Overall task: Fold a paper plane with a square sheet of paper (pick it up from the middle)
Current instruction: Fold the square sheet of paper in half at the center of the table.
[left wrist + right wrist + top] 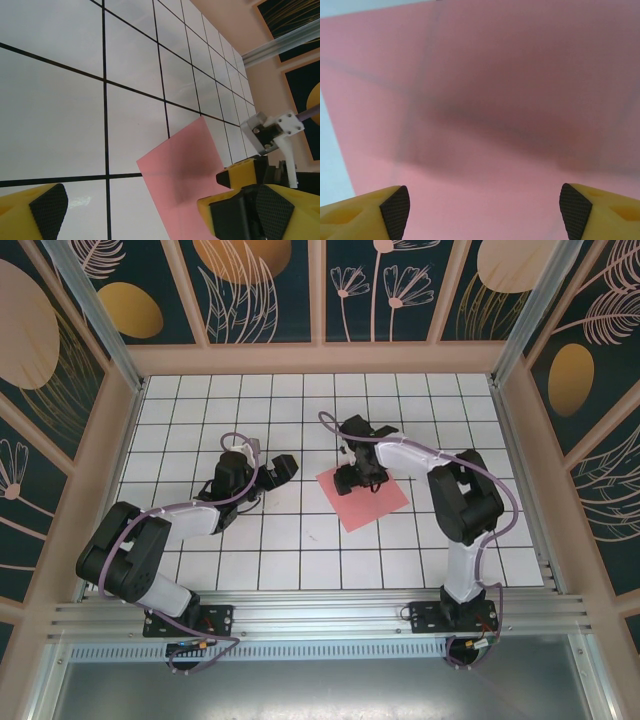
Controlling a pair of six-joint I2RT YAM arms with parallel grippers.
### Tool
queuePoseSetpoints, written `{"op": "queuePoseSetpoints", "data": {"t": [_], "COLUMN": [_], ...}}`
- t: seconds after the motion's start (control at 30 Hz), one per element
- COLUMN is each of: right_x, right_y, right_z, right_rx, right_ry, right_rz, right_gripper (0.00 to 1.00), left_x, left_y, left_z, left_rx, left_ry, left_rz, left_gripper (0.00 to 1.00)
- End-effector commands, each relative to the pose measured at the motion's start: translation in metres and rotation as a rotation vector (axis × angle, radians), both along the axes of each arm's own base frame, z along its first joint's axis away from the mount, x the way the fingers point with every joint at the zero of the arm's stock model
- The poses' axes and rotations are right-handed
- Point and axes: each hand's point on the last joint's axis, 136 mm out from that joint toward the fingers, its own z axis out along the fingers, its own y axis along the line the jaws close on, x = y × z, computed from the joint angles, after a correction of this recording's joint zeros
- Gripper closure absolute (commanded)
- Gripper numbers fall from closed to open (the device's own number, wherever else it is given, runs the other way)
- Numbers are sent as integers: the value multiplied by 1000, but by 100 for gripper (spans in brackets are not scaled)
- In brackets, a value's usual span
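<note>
Salmon-pink and thin enough that the dark grid lines show faintly through it in the right wrist view, the square sheet of paper (368, 500) will likely handle as very light, limp and easy to crease. It probably slides on the smooth white surface (200, 410) rather than lifting. Since it lies flat with no raised edge, a pinch at its middle, gathering a small ridge between the pads, seems the best hold. A hard squeeze risks a stray crease.

It looks unfolded and clean, a diamond turned corner-on to the grid.

The left claw (278, 470) hangs well to the left of the right claw (358, 478), clear of the paper, its yellow fingers spread wide and empty. The sheet lies directly beneath the right claw, reaching out from it toward the near right. The right claw points down over the sheet's far-left part, its black pads (395, 210) spread apart, gripping nothing.
</note>
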Motion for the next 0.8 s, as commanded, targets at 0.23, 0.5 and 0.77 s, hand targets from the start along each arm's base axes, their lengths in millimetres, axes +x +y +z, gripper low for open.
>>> {"op": "queuePoseSetpoints", "data": {"t": [0.23,0.5,0.77], "right_x": [-21,-16,-1], "right_y": [-12,-10,15], "right_z": [-43,-38,14], "right_rx": [-100,-91,75], "right_ry": [109,93,10], "right_rz": [67,40,9], "right_gripper": [19,35,57], "left_x": [3,4,5], "left_y": [-2,-3,-4], "left_z": [12,12,16], "left_rx": [-18,-20,-26], "left_ry": [-19,-18,-23], "left_rz": [3,2,3], "left_gripper": [2,2,2]}}
